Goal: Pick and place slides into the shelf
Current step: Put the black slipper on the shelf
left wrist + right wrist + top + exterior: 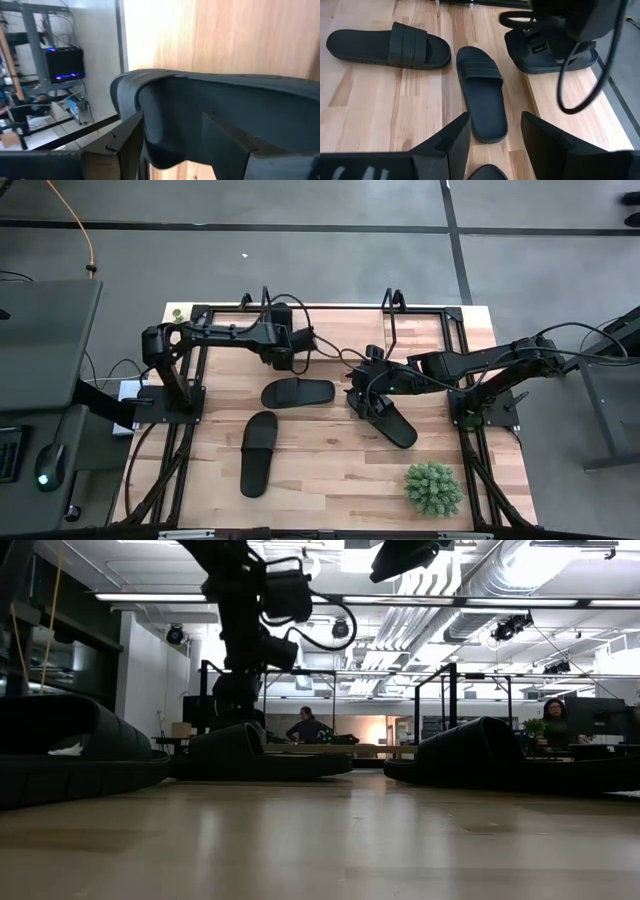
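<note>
Four black slides show. Two lie sole-down on the table: one mid-table (297,392) (482,95) and one toward the near left (258,452) (387,42). A third (392,422) lies under my right gripper (362,395) (495,120), which hovers open above its left end (487,172). My left gripper (290,352) (172,125) is part open at the fourth slide (200,105) (550,50) over the shelf (420,330) (570,120), at the table's far side. My left gripper comes at the fourth slide from above, pointing down, with one finger (127,145) on each side of its rounded end (125,82). Which part the fingers close on is hidden by the slide itself. In the right wrist view its sole (555,65) looks level on the shelf board.
A green potted plant (433,488) stands at the table's near right. The shelf's black tube uprights (392,305) and frame rails run along the far and side edges. Cables hang from both arms. Bare wood lies between the two loose slides and the near edge.
</note>
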